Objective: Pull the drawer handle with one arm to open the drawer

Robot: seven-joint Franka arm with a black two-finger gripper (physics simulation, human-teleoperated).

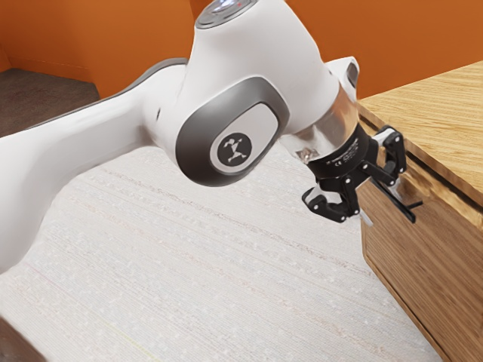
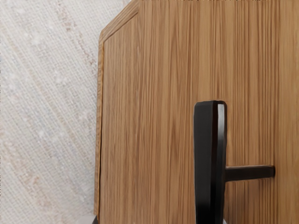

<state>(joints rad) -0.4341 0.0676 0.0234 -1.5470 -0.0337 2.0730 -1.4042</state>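
Wooden drawer (image 1: 411,253), black handle (image 1: 401,202) beside gripper (image 1: 370,185)

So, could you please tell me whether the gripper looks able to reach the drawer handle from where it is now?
Probably yes. The gripper hangs open right beside the black handle on the wooden drawer front, and nothing appears to stand between them.

Pale woven surface carrying one wooden unit

I see a whitish surface (image 1: 189,264) with a coarse, streaked weave spreading across most of the exterior view; the wooden drawer unit (image 1: 438,256) stands directly on it at the exterior view's right, base resting on the weave, and my wrist view shows the same weave just beside the unit's front edge
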